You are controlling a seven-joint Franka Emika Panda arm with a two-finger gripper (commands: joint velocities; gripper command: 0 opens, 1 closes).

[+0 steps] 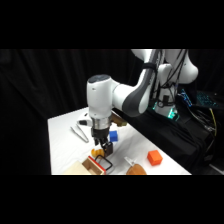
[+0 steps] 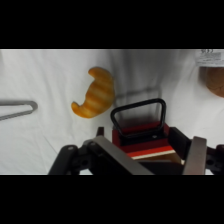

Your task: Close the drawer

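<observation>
The drawer [image 1: 94,164] is a small light-wood box with a red-orange front panel [image 2: 140,138] and a black wire loop handle [image 2: 139,113] fixed to that panel. It stands at the table's near edge. My gripper [image 1: 103,148] hangs straight above the drawer's front. In the wrist view the gripper [image 2: 156,156] is open, one finger on each side of the red front, and the handle sticks out past the fingertips. How far the drawer stands out of its wooden case [image 1: 75,169] is hidden by the gripper.
A yellow croissant-shaped toy [image 2: 94,93] lies just beside the handle. Metal tongs [image 1: 80,133] lie at the back left. A blue cube [image 1: 113,135] sits behind the gripper and an orange cube [image 1: 154,158] to the right. A brown object [image 1: 136,170] lies at the near edge.
</observation>
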